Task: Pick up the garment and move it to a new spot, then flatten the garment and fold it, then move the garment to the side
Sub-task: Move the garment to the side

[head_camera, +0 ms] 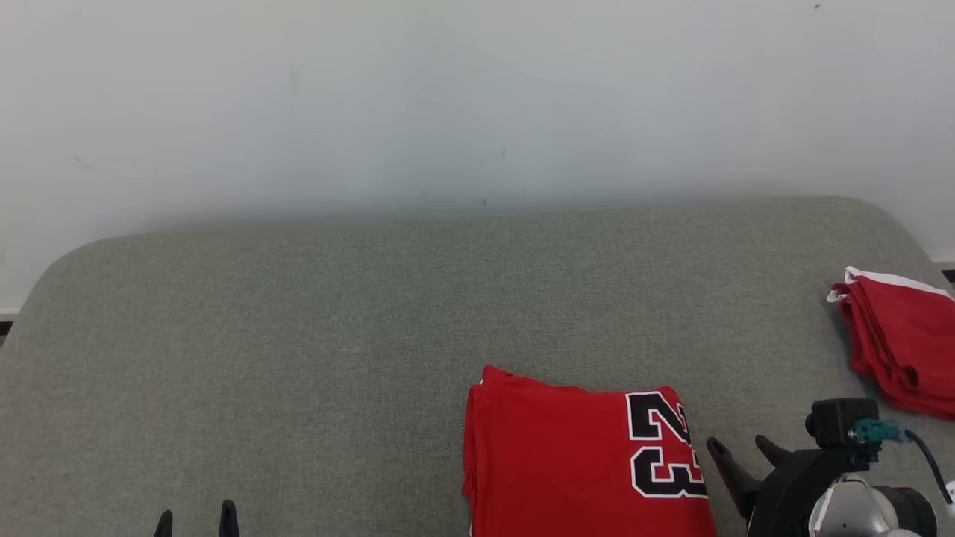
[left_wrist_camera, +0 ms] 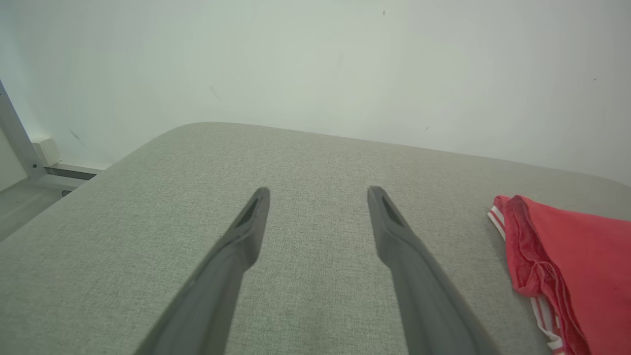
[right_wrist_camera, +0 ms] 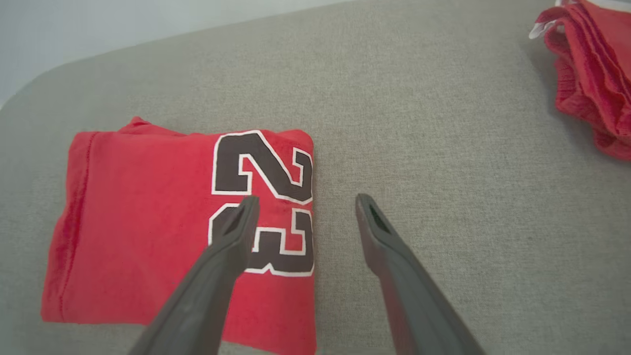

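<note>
Garment, a red jersey printed with a black "23", lies folded into a neat square on the grey table, at the near edge and right of centre. The right hand is released and empty, with its fingers spread just beside the jersey's right edge. In the wrist view, one finger hangs over the number and the other over bare table. The left hand is also spread wide and holds nothing. It waits at the near left, well apart from the jersey. A second pile of red fabric sits at the far right edge.

With the fold apparently finished, the remaining step looks to be moving the garment to the side. That calls for the right hand to drop onto the right edge and pinch every layer together. It must then carry or slide the bundle without letting the fold spring open.
</note>
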Motion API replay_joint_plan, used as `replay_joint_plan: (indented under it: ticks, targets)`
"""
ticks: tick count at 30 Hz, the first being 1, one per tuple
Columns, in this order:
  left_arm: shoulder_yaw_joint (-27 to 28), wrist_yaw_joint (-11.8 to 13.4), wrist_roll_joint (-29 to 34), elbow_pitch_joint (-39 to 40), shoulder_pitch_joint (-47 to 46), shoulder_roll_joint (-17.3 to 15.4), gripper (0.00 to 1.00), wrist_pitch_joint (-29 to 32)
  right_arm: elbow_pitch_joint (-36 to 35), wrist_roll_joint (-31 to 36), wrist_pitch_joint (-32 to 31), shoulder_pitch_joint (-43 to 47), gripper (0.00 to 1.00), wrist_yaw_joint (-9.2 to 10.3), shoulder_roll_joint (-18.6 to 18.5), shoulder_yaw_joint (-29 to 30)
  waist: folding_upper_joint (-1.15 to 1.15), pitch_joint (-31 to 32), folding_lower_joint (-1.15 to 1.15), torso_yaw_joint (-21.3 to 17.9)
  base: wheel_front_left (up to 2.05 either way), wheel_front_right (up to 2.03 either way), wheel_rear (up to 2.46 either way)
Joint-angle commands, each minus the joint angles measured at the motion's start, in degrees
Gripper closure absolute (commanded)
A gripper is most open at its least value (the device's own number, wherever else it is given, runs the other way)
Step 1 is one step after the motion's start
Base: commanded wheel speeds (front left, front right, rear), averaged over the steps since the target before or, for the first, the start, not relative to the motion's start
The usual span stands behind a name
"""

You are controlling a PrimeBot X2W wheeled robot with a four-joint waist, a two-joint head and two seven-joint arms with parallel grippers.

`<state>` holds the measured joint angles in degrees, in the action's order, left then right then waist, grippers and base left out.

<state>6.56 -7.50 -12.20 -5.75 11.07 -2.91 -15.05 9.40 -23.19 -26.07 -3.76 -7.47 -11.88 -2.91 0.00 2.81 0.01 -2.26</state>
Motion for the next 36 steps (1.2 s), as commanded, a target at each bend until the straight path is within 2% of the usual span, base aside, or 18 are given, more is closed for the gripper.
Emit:
replay_joint_plan:
  ticks: [1, 5, 11, 26, 36]
  targets:
    - [-0.1, 0.1, 0.2, 0.0, -0.6, 0.0, 0.0, -0.1, -0.1, -0.2, -1.0, -0.4, 0.0, -0.02, -0.1, 0.0, 0.0, -0.3, -0.01, 0.4, 0.0, 0.0, 0.0]
    - [-0.4, 0.1, 0.3, 0.1, -0.7, 0.0, 0.0, -0.1, 0.2, -0.2, -10.2, -2.0, 0.0, -0.02, 0.1, 0.7, 0.0, -1.2, -0.01, 1.8, 0.0, 0.0, 0.0]
    - [-0.9, 0.1, 0.5, 0.0, -1.1, 0.0, 0.0, -0.1, 1.9, 2.2, -16.3, -3.4, 0.0, -0.02, 0.5, 2.9, 0.0, -2.7, -0.01, 4.3, 0.0, 0.0, 0.0]
    - [-3.1, 0.1, 1.0, 0.3, -3.6, 0.0, 0.0, -0.1, 8.7, 5.1, -17.5, -6.4, 0.0, -0.02, 1.5, 5.9, 0.0, -7.1, -0.01, 9.7, 0.0, 0.0, 0.0]
    - [-3.3, 0.1, 0.9, 0.6, -4.7, 0.0, 0.0, -0.1, 14.5, 8.7, -19.5, -7.7, 0.0, -0.02, 3.0, 6.4, 0.0, -9.2, -0.01, 11.1, 0.0, 0.0, 0.0]
